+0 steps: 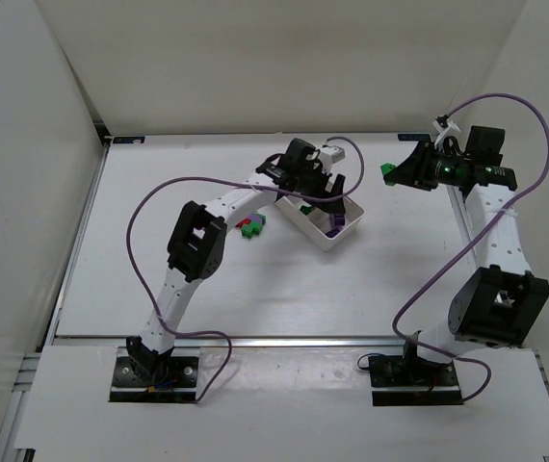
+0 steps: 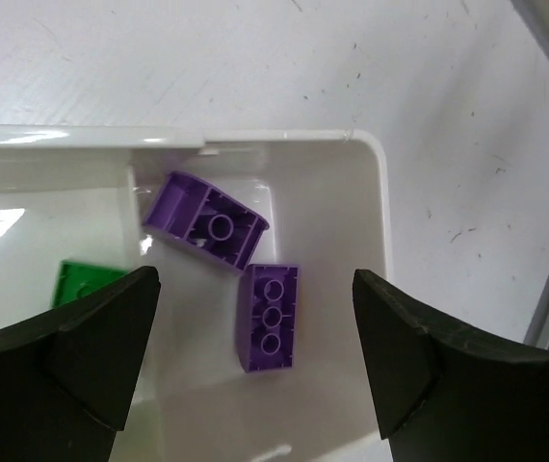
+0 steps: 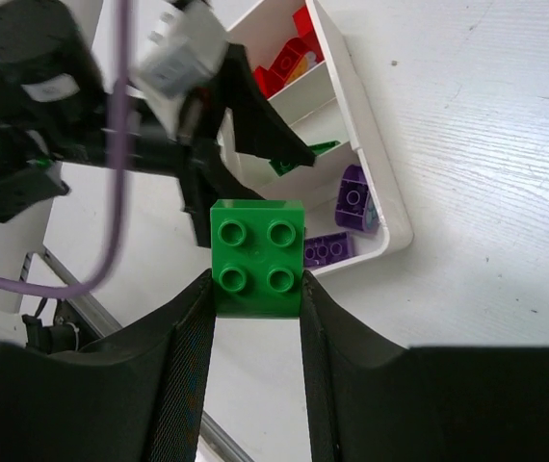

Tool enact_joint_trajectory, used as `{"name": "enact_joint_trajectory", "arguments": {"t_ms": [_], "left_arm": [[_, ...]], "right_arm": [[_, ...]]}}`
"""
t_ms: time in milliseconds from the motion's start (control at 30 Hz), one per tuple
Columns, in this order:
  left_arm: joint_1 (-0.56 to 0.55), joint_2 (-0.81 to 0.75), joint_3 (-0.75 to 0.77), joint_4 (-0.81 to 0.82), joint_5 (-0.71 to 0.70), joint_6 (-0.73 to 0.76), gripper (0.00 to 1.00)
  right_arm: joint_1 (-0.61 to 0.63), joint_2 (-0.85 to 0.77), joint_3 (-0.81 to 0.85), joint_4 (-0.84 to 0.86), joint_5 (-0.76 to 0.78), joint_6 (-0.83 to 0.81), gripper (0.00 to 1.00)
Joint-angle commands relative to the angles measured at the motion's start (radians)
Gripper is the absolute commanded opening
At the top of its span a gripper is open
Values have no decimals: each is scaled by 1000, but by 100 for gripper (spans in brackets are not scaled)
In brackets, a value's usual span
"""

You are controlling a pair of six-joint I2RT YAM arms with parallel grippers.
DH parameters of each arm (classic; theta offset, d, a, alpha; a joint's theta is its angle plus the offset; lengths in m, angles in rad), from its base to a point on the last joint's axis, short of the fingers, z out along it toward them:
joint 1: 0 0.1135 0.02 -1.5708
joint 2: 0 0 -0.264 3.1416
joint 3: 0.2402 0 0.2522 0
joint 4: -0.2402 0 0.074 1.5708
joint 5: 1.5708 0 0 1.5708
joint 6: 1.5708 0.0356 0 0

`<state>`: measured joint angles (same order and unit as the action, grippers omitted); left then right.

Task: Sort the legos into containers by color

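Observation:
The white tray (image 1: 350,223) lies at the table's middle, seen also in the left wrist view (image 2: 379,207) and the right wrist view (image 3: 340,69). My left gripper (image 1: 325,204) hovers open and empty (image 2: 255,356) over its end compartment, which holds two purple bricks (image 2: 271,315) (image 2: 207,219). The neighbouring compartment holds a green brick (image 2: 80,282); the far one holds red bricks (image 3: 292,53). My right gripper (image 1: 397,173) is shut on a green 2x2 brick (image 3: 257,245) (image 1: 387,171), held in the air right of the tray. A few loose bricks (image 1: 250,228) lie left of the tray.
The left arm (image 3: 53,106) stretches over the tray and hides part of its middle and most of its far compartment from above. Purple cables loop over both arms. White walls enclose the table on the left, back and right.

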<state>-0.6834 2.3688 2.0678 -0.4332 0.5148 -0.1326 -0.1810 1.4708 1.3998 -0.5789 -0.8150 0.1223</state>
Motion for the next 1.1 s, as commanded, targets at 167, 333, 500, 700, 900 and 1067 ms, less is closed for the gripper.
{"name": "enact_joint_trajectory", "arguments": {"t_ms": [167, 333, 500, 700, 900, 1067], "left_arm": [[122, -256, 32, -28, 48, -47, 91], [166, -364, -32, -61, 39, -45, 91], [199, -453, -101, -130, -44, 2, 92], [263, -552, -233, -136, -96, 22, 92], [320, -620, -301, -142, -121, 36, 93], [370, -661, -354, -145, -124, 19, 99]], "right_arm": [[34, 121, 116, 99, 3, 4, 0], [109, 192, 181, 129, 23, -21, 0], [175, 289, 269, 117, 37, -58, 0], [247, 379, 360, 96, 43, -88, 0], [290, 428, 410, 87, 46, -101, 0], [334, 473, 441, 67, 73, -159, 0]]}}
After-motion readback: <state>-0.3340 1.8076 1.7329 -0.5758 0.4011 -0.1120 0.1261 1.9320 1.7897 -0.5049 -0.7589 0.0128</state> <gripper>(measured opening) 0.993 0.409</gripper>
